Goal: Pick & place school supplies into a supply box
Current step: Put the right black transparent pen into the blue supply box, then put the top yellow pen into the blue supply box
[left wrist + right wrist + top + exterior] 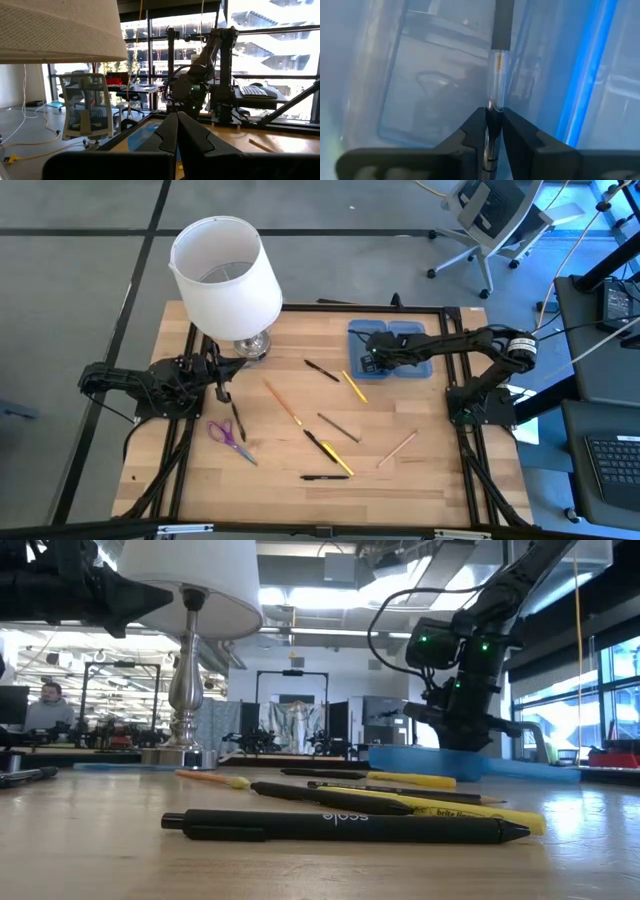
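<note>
Clear-barrelled, with a dark grip, the pen (496, 65) sits between the fingers of the right pincer (493, 131), which pinch its clear part while it points down into the translucent blue box (392, 348). The box lies open at the far right of the worktop (420, 470), and from above the right pincer (372, 358) hangs over its left half. The fingers look narrow around the pen, perhaps just starting to slacken; I judge this to be the release step. To do it well, the pen should be low over the box floor and lying along the compartment's length before the fingers part, so it drops flat and does not bounce over the rim or lean on the wall. Opening only a little, then lifting straight up, should keep the fingers from dragging the pen back out or nudging the light box. Other supplies wait on the bare wood: a yellow pen (354, 386) just beside the box, black pens (322, 370), an orange pencil (283, 402), a tan pencil (397, 448) and purple scissors (228, 437). The left pincer (218, 376) rests shut and empty by the lamp (225, 272), well apart from the box.
</note>
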Controlling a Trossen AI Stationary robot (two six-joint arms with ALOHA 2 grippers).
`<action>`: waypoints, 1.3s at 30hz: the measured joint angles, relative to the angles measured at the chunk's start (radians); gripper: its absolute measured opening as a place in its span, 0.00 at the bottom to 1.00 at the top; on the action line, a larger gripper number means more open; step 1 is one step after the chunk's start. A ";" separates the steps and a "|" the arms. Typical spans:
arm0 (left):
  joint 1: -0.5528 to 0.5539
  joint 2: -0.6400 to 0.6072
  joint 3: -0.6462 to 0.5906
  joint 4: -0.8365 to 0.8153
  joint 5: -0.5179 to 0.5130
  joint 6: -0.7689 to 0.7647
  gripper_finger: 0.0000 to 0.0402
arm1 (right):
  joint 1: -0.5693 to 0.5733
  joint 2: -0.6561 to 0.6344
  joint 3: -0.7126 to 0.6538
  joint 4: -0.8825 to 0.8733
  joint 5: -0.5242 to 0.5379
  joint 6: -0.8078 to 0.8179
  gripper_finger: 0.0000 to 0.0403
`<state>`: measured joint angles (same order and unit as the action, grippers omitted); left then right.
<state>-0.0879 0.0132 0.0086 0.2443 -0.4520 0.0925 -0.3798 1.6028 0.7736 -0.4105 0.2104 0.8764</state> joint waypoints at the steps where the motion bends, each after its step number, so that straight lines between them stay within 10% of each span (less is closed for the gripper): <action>1: 0.000 0.000 0.000 0.000 0.000 0.000 0.01 | 0.000 0.000 0.000 0.001 -0.002 -0.012 0.19; 25: 0.000 0.000 0.000 0.000 -0.002 0.000 0.01 | 0.119 -0.119 0.166 -0.023 -0.157 -0.383 0.32; 39: 0.000 0.000 0.000 -0.001 -0.011 0.000 0.01 | 0.353 -0.070 0.136 -0.048 -0.072 -0.179 0.32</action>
<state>-0.0875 0.0131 0.0086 0.2436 -0.4625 0.0925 -0.0264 1.5323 0.9092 -0.4585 0.1388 0.6973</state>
